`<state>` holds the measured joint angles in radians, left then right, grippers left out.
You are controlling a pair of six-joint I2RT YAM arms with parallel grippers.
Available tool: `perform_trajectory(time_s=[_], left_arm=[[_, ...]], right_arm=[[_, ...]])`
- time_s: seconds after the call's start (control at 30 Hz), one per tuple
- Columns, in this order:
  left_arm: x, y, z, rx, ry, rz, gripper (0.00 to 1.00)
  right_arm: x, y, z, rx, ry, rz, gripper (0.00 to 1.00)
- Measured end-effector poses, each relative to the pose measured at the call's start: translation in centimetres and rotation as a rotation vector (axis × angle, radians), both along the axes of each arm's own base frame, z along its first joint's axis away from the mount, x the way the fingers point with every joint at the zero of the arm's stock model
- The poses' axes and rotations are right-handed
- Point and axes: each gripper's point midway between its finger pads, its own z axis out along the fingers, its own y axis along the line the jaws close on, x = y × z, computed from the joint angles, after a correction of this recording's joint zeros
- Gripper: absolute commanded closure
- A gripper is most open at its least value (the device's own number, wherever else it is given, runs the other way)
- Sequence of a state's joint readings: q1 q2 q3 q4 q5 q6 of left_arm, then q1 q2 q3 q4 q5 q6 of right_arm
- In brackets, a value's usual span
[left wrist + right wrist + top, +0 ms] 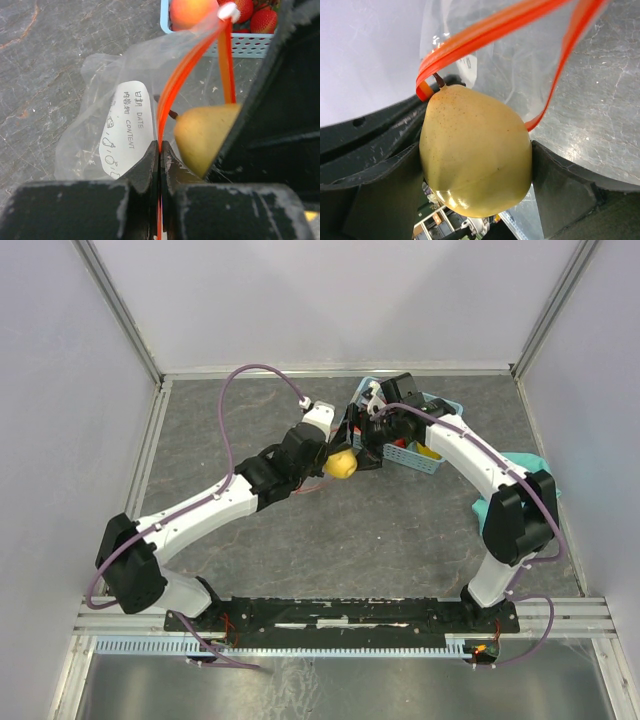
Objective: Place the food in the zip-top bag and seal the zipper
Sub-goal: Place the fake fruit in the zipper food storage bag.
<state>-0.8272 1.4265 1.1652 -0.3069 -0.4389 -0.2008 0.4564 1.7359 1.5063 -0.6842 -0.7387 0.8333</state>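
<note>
My left gripper (160,150) is shut on one side of the red-orange zipper (180,75) of the clear zip-top bag (100,100) and holds its mouth up and open. The white slider (229,11) is at the far end. My right gripper (475,165) is shut on a yellow pear-shaped toy fruit (475,155), stem towards the bag. The fruit (202,135) sits at the mouth between the two sides of the zipper (490,30). In the top view the fruit (341,464) shows between both grippers, left of the basket.
The light-blue basket (440,462) stands behind the grippers; a peach (192,11) and red strawberries (262,20) lie in it. A teal cloth (525,462) lies at the right under my right arm. Grey walls close the table's sides.
</note>
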Motion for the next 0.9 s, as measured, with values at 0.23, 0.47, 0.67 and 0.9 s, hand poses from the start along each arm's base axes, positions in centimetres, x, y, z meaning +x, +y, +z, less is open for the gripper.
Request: perform_trajectory(time_s=[0.23,0.47,0.67,0.9], left_arm=[[-0.8,-0.1,0.4,0.0,-0.007,-0.028,0.97],[-1.9,-1.3,2.0,-0.08,-0.005,-0.088,0.97],[-2.5,-2.6,2.7,-0.157,0.012,-0.134,0.97],[-3.2,-4.0,2.7,-0.216,0.049,-0.178,0.97]], right_arm=[[2.0,0.6,-0.5,0.019,-0.022,-0.089,0.65],[3.8,0.7,-1.8,0.019,-0.048,-0.177,0.64],[4.7,1.1,-2.1,0.058,-0.08,-0.211,0.64],[5.4,1.5,-2.1,0.119,-0.125,-0.233,0.64]])
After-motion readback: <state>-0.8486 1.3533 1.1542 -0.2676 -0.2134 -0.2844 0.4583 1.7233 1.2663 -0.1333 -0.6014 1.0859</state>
